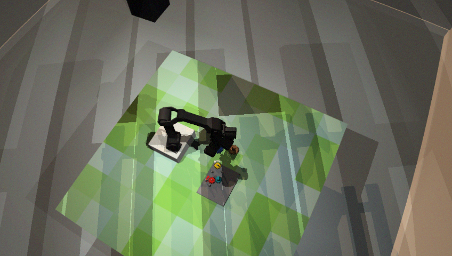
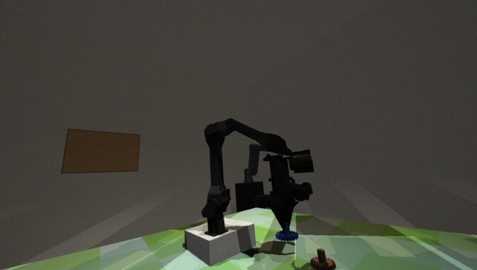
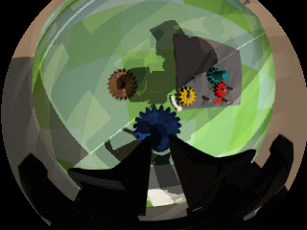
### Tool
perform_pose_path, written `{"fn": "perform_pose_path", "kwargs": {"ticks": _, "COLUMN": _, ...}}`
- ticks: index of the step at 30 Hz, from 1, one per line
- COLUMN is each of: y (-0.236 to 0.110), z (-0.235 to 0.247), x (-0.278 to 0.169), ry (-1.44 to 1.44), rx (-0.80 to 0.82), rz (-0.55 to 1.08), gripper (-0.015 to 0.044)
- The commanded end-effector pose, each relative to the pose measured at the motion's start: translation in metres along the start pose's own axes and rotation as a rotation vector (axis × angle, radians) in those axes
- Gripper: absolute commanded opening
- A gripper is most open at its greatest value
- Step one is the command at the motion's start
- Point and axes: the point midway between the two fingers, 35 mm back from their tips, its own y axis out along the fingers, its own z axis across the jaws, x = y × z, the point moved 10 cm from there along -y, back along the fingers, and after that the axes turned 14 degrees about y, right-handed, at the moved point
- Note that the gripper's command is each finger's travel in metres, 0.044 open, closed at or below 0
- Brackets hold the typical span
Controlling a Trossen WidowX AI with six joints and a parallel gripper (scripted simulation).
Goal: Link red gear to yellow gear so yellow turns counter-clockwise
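Note:
My gripper [image 2: 286, 226] [image 3: 159, 138] is shut on the handle of the blue gear [image 2: 286, 235] [image 3: 157, 120] and holds it above the table, short of the board. The grey board [image 1: 223, 198] [image 3: 232, 57] carries the red gear [image 1: 211, 181] [image 3: 221, 90] and the yellow gear [image 1: 216, 165] [image 3: 184, 96]. A teal gear [image 1: 218, 180] [image 3: 212, 76] with an upright handle is on the board right beside the red gear. Small empty pegs show, one a grey peg [image 1: 212, 171] [image 3: 206, 99] between red and yellow. The brown gear [image 1: 234, 149] [image 2: 322, 263] [image 3: 122, 84] stands loose on the table.
The white arrow [image 1: 215, 161] [image 3: 176, 103] curves beside the yellow gear. The red arrow [image 1: 208, 177] [image 3: 219, 101] is beside the red gear. The arm's white base block [image 1: 165, 151] [image 2: 224, 249] stands to the left of the gripper. Shadows darken part of the board.

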Motion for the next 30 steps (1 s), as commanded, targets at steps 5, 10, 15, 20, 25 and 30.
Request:
{"fn": "perform_pose_path", "kwargs": {"ticks": 5, "y": -0.025, "z": -0.002, "x": -0.001, "ry": -0.001, "rx": 0.005, "rz": -0.004, "gripper": 0.0000}}
{"fn": "perform_pose_path", "kwargs": {"ticks": 10, "y": -0.039, "z": -0.004, "x": -0.003, "ry": -0.001, "rx": 0.005, "rz": -0.004, "gripper": 0.0000}}
{"fn": "perform_pose_path", "kwargs": {"ticks": 15, "y": -0.053, "z": -0.006, "x": -0.005, "ry": -0.001, "rx": 0.005, "rz": -0.004, "gripper": 0.0000}}
{"fn": "perform_pose_path", "kwargs": {"ticks": 20, "y": -0.065, "z": -0.009, "x": -0.008, "ry": -0.001, "rx": 0.005, "rz": -0.003, "gripper": 0.0000}}
{"fn": "perform_pose_path", "kwargs": {"ticks": 25, "y": -0.063, "z": -0.010, "x": -0.005, "ry": 0.000, "rx": 0.005, "rz": -0.003, "gripper": 0.0000}}
{"fn": "perform_pose_path", "kwargs": {"ticks": 30, "y": -0.056, "z": -0.012, "x": 0.005, "ry": 0.002, "rx": 0.004, "rz": -0.003, "gripper": 0.0000}}
